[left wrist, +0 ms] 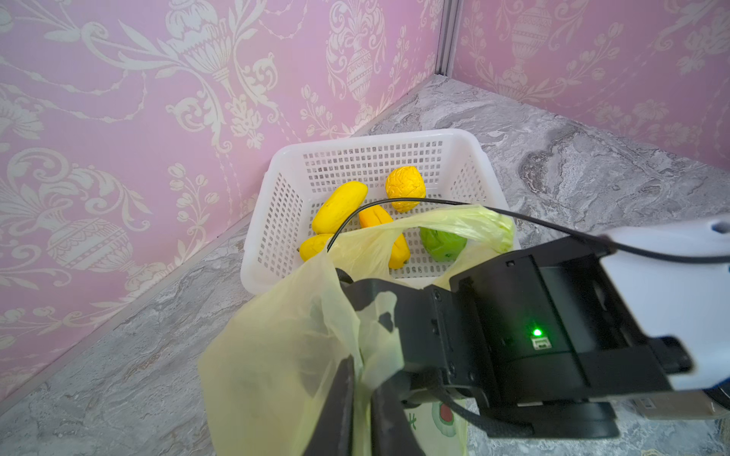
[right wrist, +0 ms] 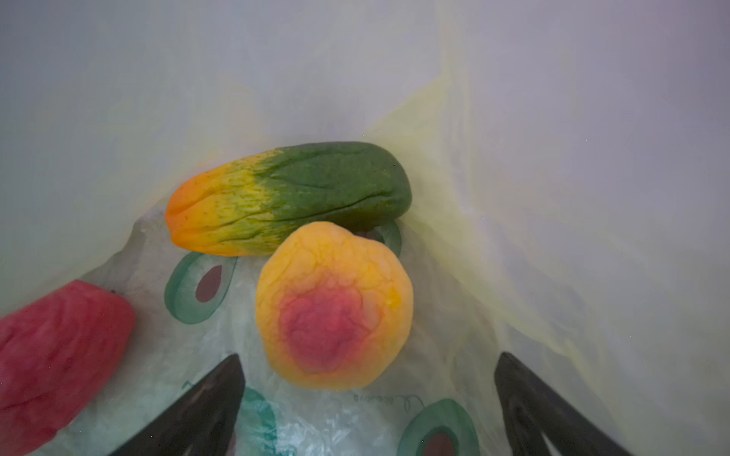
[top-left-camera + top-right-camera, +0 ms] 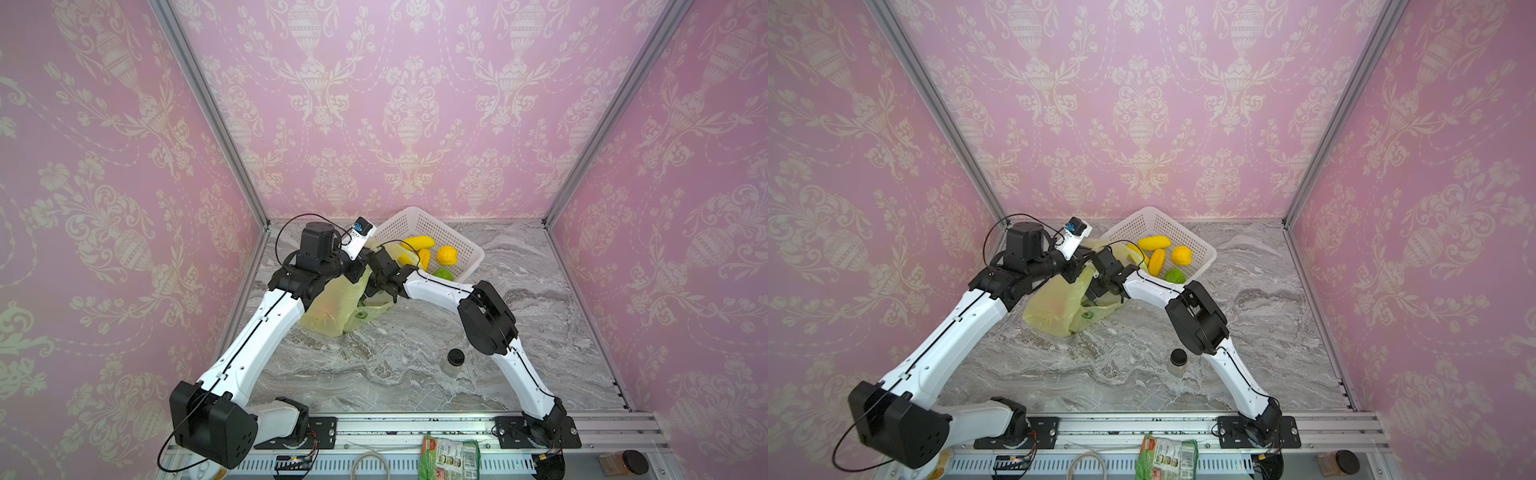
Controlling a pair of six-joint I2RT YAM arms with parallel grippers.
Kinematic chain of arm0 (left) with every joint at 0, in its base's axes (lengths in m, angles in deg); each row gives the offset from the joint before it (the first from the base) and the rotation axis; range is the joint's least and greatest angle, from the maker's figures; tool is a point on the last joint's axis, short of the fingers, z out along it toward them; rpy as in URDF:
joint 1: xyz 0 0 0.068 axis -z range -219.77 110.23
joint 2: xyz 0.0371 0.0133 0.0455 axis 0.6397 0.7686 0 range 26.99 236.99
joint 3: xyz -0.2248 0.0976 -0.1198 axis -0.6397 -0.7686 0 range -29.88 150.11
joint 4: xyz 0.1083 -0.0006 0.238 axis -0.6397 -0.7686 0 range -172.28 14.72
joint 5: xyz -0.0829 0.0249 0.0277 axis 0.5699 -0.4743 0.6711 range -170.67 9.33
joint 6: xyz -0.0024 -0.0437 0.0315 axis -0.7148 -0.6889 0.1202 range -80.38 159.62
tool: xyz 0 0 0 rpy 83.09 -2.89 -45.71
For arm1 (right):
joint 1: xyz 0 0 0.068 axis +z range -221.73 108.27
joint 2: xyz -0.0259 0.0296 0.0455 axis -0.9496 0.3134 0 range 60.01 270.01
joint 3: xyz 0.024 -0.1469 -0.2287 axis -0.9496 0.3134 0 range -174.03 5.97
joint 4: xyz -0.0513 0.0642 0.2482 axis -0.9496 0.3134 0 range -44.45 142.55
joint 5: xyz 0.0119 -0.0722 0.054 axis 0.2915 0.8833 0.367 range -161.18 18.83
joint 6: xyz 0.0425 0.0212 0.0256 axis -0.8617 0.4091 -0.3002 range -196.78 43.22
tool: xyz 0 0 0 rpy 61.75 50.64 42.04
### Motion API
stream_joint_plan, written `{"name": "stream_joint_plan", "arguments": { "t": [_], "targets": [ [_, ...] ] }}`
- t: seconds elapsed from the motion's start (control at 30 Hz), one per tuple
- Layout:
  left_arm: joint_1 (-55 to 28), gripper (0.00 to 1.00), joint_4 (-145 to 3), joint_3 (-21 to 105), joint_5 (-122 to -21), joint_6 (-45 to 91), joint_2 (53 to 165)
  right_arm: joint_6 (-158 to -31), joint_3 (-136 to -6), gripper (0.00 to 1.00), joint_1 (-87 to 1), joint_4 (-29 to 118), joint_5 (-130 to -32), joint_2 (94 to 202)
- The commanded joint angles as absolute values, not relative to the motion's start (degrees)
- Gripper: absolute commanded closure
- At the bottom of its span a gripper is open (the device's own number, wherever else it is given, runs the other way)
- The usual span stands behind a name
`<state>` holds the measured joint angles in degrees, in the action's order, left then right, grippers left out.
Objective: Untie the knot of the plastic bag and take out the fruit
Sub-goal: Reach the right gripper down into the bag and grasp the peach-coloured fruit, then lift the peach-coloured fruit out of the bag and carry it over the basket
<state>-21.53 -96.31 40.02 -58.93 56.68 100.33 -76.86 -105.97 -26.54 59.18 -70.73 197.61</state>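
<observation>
Counting it up: one white basket (image 1: pixel 375 138) holding five fruit (image 3: pixel 1158 262) (three long yellow ones (image 1: pixel 339 207), one bumpy yellow ball (image 1: pixel 405 187), one green round (image 1: pixel 442 244)), one plastic bag (image 3: pixel 332 307) with three more, two black-lidded jars (image 3: pixel 455 361), one snack packet (image 3: pixel 449 457).

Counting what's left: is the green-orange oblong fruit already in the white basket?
No, the green-orange oblong fruit lies inside the plastic bag.

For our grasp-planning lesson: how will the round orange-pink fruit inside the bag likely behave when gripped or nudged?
The fruit looks wrinkled and matte, so it is probably soft and not slippery. Being roundish, it may roll on the thin bag if nudged.
</observation>
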Motion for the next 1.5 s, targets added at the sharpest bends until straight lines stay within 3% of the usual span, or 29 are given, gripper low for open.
{"name": "stream_joint_plan", "arguments": {
  "t": [0.0, 0.4, 0.5, 0.67, 0.93, 1.23, 1.47],
  "targets": [
    [-21.0, 0.87, -97.1, 40.0, -58.7, 56.4, 100.7, -77.2, -112.5, 0.0, -25.1, 67.3, -71.2, 201.0],
    [-21.0, 0.88, -97.2, 40.1, -58.7, 56.5, 100.7, -77.6, -133.6, 0.02, -22.8, 80.8, -65.6, 212.2],
    [-21.0, 0.88, -97.1, 40.1, -58.4, 56.5, 100.4, -77.5, -135.7, 0.11, -22.7, 82.1, -65.0, 213.3],
    [-21.0, 0.88, -96.7, 39.7, -58.4, 56.6, 99.6, -77.6, -134.0, 0.36, -22.7, 81.1, -64.3, 212.3],
    [-21.0, 0.88, -96.6, 39.6, -59.3, 56.7, 99.5, -78.2, -121.8, 0.59, -22.8, 75.1, -64.4, 203.7],
    [-21.5, 0.88, -97.5, 39.8, -63.9, 57.7, 99.8, -79.6, -95.6, 0.68, -23.7, 59.7, -67.3, 184.1],
    [-22.1, 0.88, -97.5, 39.9, -65.6, 57.2, 99.4, -81.7, -83.3, 0.71, -27.3, 53.8, -70.9, 172.8]
  ]
}}
